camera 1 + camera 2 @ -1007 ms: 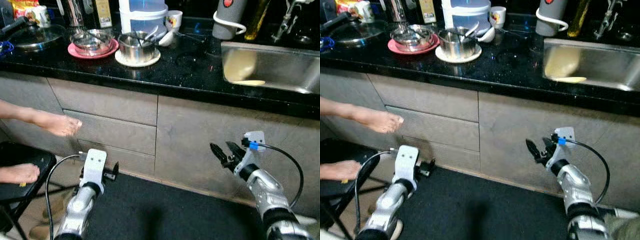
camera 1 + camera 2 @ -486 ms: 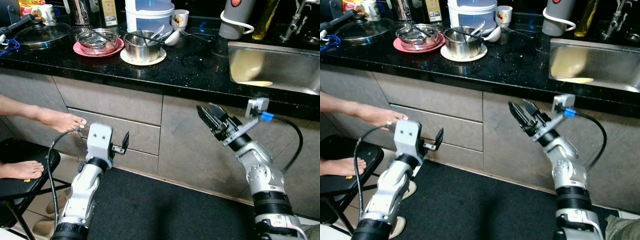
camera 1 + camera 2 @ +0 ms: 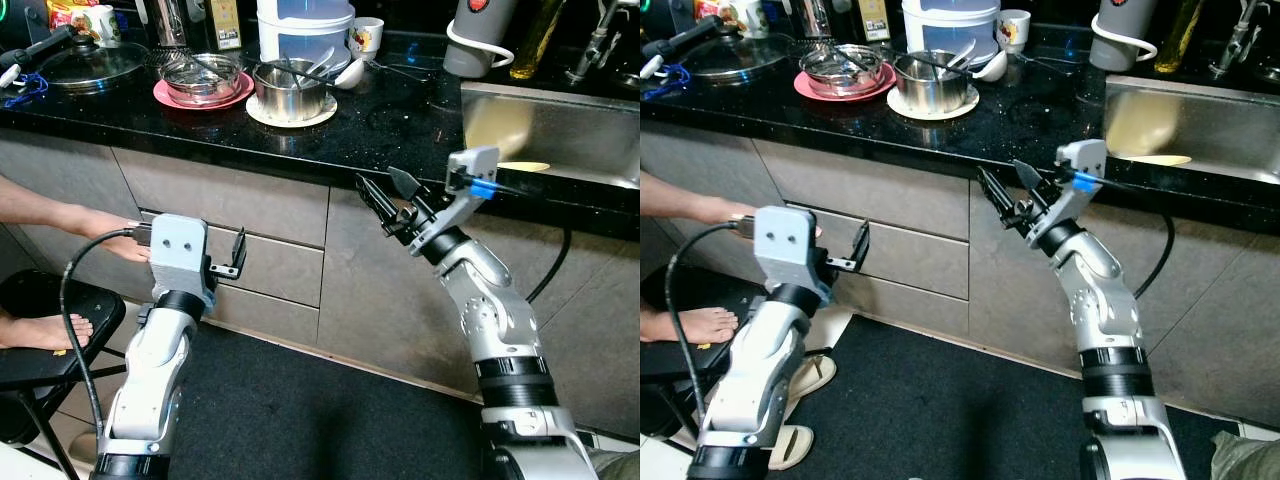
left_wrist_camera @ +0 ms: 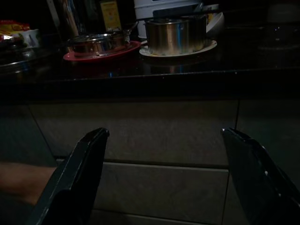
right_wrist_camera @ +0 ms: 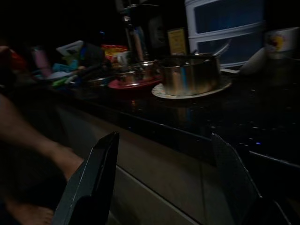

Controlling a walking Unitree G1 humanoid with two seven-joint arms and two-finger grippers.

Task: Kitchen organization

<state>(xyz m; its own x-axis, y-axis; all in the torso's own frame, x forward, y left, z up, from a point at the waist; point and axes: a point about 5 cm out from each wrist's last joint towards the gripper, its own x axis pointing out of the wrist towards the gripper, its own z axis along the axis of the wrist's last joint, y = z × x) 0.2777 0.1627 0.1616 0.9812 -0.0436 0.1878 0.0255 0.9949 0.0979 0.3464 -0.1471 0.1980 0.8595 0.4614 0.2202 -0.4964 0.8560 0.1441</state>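
Mug [image 3: 367, 35] print unreadable behind steel pot [image 3: 289, 90]

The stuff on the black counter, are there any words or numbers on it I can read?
No words or numbers can be read.
Yellow label on the dark bottle: print too small and blurred.
White mug: a coloured picture, no clear letters.
Red and yellow packet: blurred.
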